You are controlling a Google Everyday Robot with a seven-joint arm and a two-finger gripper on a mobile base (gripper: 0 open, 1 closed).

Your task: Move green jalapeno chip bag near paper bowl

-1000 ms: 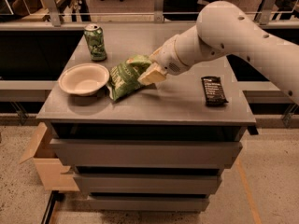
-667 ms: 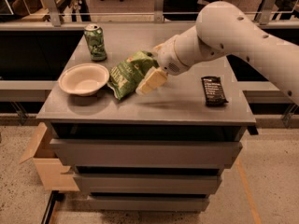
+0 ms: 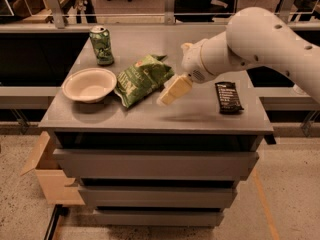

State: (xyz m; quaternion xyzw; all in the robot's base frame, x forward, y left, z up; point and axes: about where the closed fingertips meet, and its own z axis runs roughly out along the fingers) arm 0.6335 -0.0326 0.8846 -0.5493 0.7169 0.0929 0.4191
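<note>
The green jalapeno chip bag [image 3: 142, 79] lies crinkled on the grey table top, its left edge touching or almost touching the rim of the off-white paper bowl [image 3: 89, 84]. My gripper [image 3: 173, 90] hangs just right of the bag, a little above the table, at the end of the white arm [image 3: 250, 44] that reaches in from the right. It is open and holds nothing. One pale finger [image 3: 176, 86] shows; the other is hidden behind it.
A green soda can [image 3: 102, 45] stands behind the bowl at the back left. A flat black snack bar [image 3: 228, 97] lies at the right of the table [image 3: 160, 116]. A cardboard box [image 3: 47, 176] sits on the floor at the left.
The gripper has let go of the chip bag and drawn back to the right. The bag has settled flat beside the bowl.
</note>
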